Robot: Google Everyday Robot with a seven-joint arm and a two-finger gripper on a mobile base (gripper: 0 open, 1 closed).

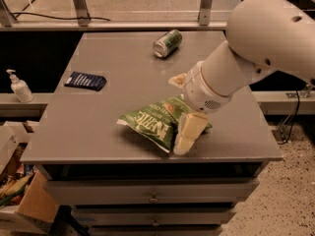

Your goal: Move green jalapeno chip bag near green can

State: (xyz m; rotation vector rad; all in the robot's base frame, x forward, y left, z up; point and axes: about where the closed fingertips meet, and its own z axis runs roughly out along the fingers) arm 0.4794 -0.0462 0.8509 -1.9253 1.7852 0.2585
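A: Location of green jalapeno chip bag [150, 123]?
B: Flat on smooth grey table [98, 127], near edge, centre-right. Crinkled, glossy.
A: And gripper [176, 114]?
B: Down over bag's right end. Jaws apart: one cream finger far side, other near side.
A: Status of green can [167, 43]?
B: Cylindrical, metallic, on its side, far edge, well apart from bag. Contents not visible.

gripper [178, 113] sits at the right end of the green jalapeno chip bag [150, 122], jaws spread. Its wrist and near finger [189, 132] hide that end, so contact can't be judged. Far finger [177, 79] mostly behind the wrist. Arm [266, 38] cut off at right edge. Print on green can [167, 43] and blue packet [85, 80] too small to read. Drawers [152, 193] under the worktop [113, 107] run off the bottom edge.
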